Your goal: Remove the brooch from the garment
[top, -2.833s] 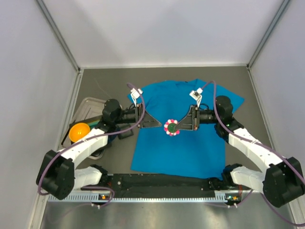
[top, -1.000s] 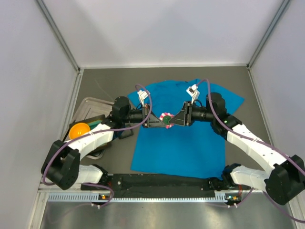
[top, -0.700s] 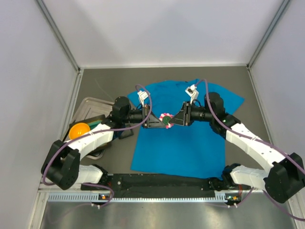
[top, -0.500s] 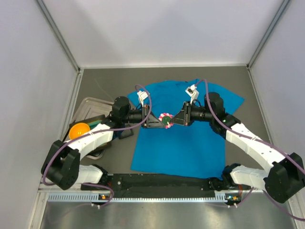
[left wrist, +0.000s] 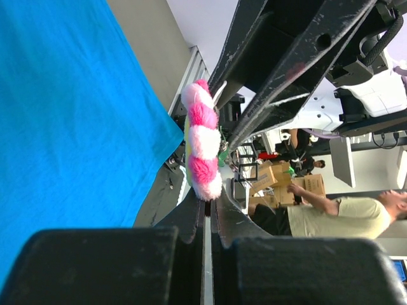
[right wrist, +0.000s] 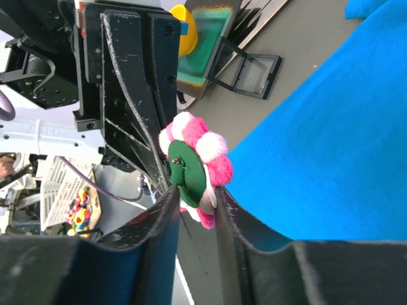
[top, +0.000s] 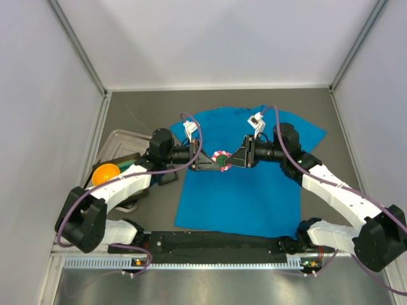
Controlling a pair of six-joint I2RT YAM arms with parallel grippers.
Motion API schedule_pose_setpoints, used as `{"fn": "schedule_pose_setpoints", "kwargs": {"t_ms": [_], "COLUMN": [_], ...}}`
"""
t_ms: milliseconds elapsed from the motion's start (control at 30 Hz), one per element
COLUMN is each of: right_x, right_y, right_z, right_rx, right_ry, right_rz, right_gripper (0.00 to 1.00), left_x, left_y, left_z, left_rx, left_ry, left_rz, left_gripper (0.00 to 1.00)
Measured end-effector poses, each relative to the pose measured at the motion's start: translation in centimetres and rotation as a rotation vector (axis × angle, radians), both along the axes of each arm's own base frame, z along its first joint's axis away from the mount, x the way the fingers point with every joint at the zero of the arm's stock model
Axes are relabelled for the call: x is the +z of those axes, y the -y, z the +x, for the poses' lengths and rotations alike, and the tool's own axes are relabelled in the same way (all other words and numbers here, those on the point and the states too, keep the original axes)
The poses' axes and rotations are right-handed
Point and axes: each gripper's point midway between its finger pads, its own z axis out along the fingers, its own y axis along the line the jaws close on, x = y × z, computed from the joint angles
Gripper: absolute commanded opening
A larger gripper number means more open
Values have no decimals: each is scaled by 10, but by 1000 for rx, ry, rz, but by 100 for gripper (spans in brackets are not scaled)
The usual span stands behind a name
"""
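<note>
The brooch (top: 221,159), a fluffy pink-and-white flower with a green felt back, hangs in the air between both grippers above the garment (top: 241,190), a blue T-shirt spread flat on the table. The left gripper (top: 214,163) is shut, its tips pinching the lowest petal of the brooch (left wrist: 202,149), which I see edge-on in the left wrist view. The right gripper (right wrist: 197,189) has one finger against the green back of the brooch (right wrist: 194,165) and the other against the petals. The garment (left wrist: 63,114) lies apart from the flower.
A metal tray (top: 117,141) sits at the left of the table with an orange bowl (top: 105,175) in it. A green-topped block (right wrist: 203,47) and a small open black case (right wrist: 248,73) lie beside the shirt. Grey walls enclose the table.
Earlier the brooch lay at the shirt's centre with the right gripper against it and the left one close by. It is now raised and further back between both grippers; the right gripper is opening.
</note>
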Motion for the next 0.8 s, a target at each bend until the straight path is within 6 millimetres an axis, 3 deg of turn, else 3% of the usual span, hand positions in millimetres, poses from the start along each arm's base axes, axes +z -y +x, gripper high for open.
{"fn": "schedule_pose_setpoints", "kwargs": {"t_ms": [233,700,800], "right_x": [9,13,10], "right_y": [0,-3,-4], "right_z": [-5,-2,0], "right_rx": [18,27,28], "right_ry": [13,13,5], "right_rz": [23,53,53], "right_gripper": [39,32,34], "left_x": [2,8,9], "left_y": [1,2,1], "left_z": [-2,-4,-4], "left_rx": [-11,-29,-30], "left_ry": [9,21,16], "left_rz": [-9,-31,-31], "left_gripper": [0,0,0]}}
